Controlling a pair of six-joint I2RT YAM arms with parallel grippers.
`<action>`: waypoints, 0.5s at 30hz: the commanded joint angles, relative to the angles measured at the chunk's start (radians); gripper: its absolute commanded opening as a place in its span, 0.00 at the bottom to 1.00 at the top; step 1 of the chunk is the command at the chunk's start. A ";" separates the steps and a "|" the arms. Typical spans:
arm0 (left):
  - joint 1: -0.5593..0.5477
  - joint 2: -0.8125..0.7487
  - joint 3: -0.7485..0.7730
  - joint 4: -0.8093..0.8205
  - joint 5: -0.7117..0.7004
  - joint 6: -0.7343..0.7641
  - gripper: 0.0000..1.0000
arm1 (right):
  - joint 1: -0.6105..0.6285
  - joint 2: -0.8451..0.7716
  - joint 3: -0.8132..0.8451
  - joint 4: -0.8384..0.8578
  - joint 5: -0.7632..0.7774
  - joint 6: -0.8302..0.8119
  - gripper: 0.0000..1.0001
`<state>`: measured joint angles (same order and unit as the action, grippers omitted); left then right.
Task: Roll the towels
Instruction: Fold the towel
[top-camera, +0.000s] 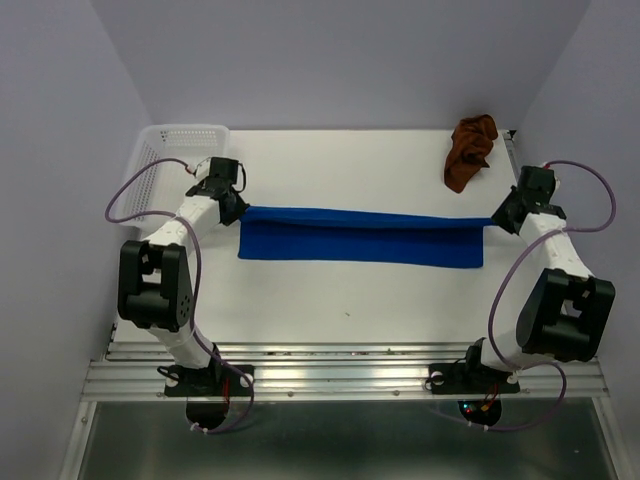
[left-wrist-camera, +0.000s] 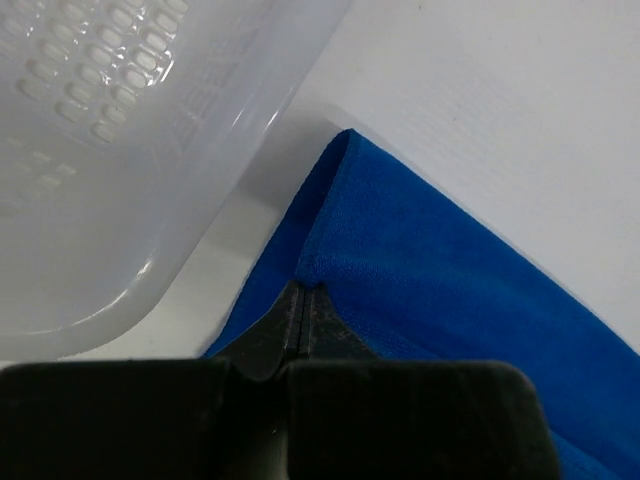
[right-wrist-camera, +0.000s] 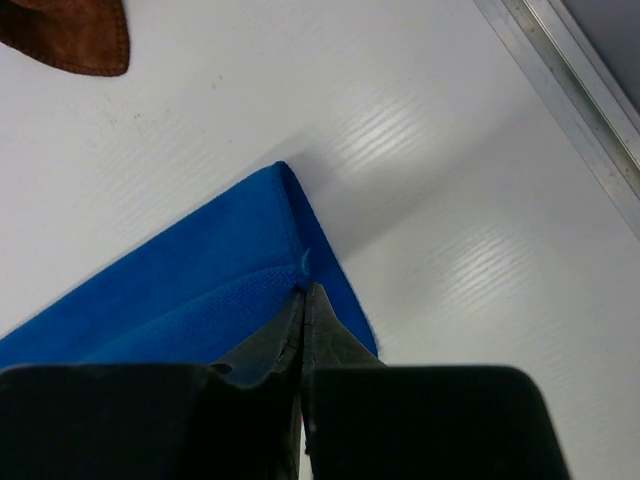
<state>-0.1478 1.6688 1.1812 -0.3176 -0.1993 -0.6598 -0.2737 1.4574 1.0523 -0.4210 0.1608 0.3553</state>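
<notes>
Now two towels are lying on the white table (top-camera: 340, 310), well apart from each other. The blue towel (top-camera: 360, 236) is stretching as one long folded band across the middle, running from the left arm's side to the right arm's side. The brown towel (top-camera: 471, 150) is sitting crumpled in a heap near the far right corner, with neither arm touching it. One basket (top-camera: 168, 148), white and perforated, is standing at the far left corner.

Two grippers are working, one at each end of the blue towel. The left gripper (top-camera: 238, 208) is pinching the band's left end. Its wrist view is showing the jaws pressed together on a raised fold of the blue cloth, with the basket wall rising just beside that corner. The right gripper (top-camera: 497, 222) is clamping the right end in the same way, its jaws closing tight on the upper layer near the corner. An edge of the brown towel is peeking in at the top left of that view, and one metal rail (right-wrist-camera: 570, 95) is running along the table's edge. Between the two grips the blue towel is held partly up off the table, not yet rolled
</notes>
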 joint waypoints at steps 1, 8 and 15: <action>0.011 -0.092 -0.057 -0.006 -0.040 -0.001 0.00 | -0.013 -0.052 -0.020 -0.013 0.049 0.016 0.01; 0.011 -0.130 -0.112 -0.008 -0.035 0.000 0.00 | -0.022 -0.088 -0.072 -0.027 0.062 0.028 0.01; 0.011 -0.162 -0.160 0.014 -0.028 0.003 0.00 | -0.033 -0.104 -0.107 -0.036 0.071 0.034 0.01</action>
<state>-0.1478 1.5574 1.0435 -0.3172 -0.1951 -0.6632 -0.2901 1.3842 0.9501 -0.4671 0.1875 0.3851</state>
